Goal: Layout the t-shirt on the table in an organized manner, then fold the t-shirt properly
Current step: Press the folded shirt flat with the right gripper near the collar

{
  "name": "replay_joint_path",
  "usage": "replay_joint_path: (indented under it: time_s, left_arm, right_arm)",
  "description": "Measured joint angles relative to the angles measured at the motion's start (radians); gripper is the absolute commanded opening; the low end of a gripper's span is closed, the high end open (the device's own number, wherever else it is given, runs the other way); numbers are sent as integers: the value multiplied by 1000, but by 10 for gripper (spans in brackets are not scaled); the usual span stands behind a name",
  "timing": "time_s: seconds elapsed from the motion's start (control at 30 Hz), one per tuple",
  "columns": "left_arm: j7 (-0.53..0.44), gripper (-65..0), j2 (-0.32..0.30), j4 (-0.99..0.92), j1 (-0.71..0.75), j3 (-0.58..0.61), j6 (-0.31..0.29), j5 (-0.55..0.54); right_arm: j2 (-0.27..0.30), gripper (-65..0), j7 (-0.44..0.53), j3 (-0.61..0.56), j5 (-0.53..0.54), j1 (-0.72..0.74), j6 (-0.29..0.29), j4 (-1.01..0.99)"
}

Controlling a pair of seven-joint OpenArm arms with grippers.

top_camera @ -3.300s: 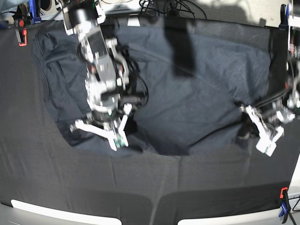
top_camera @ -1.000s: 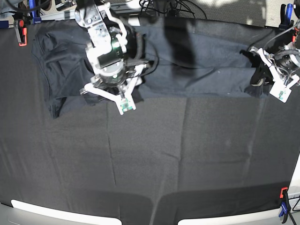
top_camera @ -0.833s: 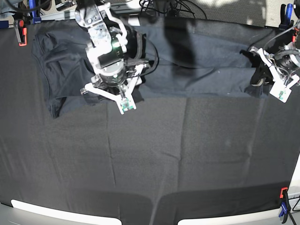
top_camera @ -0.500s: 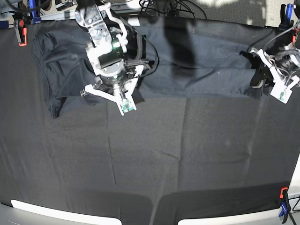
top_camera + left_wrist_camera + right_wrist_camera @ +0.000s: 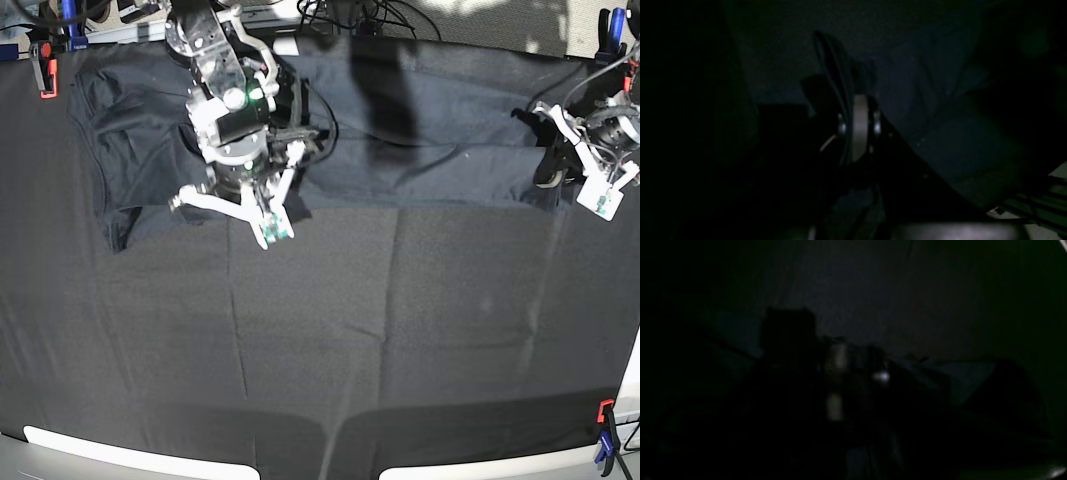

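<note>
Folded over now: t-shirt [image 5: 420, 130] lying as a long band across the far part of the table [image 5: 400, 340], where a few seconds ago spread much further toward the near edge with a rumpled lower hem. Near half brought up over the far half, so judged a first lengthwise fold roughly done, sleeve end beyond the right gripper's outer side looking untidy.

Right gripper [image 5: 232, 212] hovering just past the band's near edge, over bare tablecloth, jaws barely apart with nothing between them; shut earlier, now starting to open. No cloth in that grip. Shirt edge lying just behind the fingertips, toward the arm's base.

Left gripper [image 5: 585, 185] at the opposite end of the band, barely shifted over the last second. Jaws closed; dark wrist view hints at fabric beside the fingers, but cannot tell whether a corner is pinched.

Likely meaning: release on one side, hold or rest on the other, next fold across the band not yet begun.

No containers in sight; only red clamps [image 5: 605, 410] at the far left and near right table corners.
</note>
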Motion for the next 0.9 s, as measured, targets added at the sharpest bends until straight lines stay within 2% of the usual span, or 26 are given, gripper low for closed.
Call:
replay_joint_path:
  time_s: [0.07, 0.17, 0.23, 0.3, 0.37, 0.47, 0.63, 0.83, 0.9]
  left_arm:
    - [0, -650, 0, 0, 0, 0, 0, 0]
    - [0, -650, 0, 0, 0, 0, 0, 0]
    - [0, -650, 0, 0, 0, 0, 0, 0]
    - [0, -650, 0, 0, 0, 0, 0, 0]
    - [0, -650, 0, 0, 0, 0, 0, 0]
    - [0, -650, 0, 0, 0, 0, 0, 0]
    - [0, -650, 0, 0, 0, 0, 0, 0]
    - [3, -650, 0, 0, 0, 0, 0, 0]
    - [3, -650, 0, 0, 0, 0, 0, 0]
  right_arm:
    - [0, -367, 1, 0, -1, 0, 0, 0]
    - [0, -368, 0, 0, 1, 0, 0, 0]
    - [0, -368, 0, 1, 69, 0, 6, 0]
    - [0, -368, -3, 2, 135, 0, 41, 0]
    - [0, -368, 18, -1, 153, 0, 52, 0]
    - [0, -368, 31, -2, 101, 0, 51, 0]
    - [0, -368, 23, 6, 87, 0, 52, -9]
    - [0, -368, 30, 77, 84, 0, 52, -95]
    - [0, -368, 32, 92, 42, -3, 52, -97]
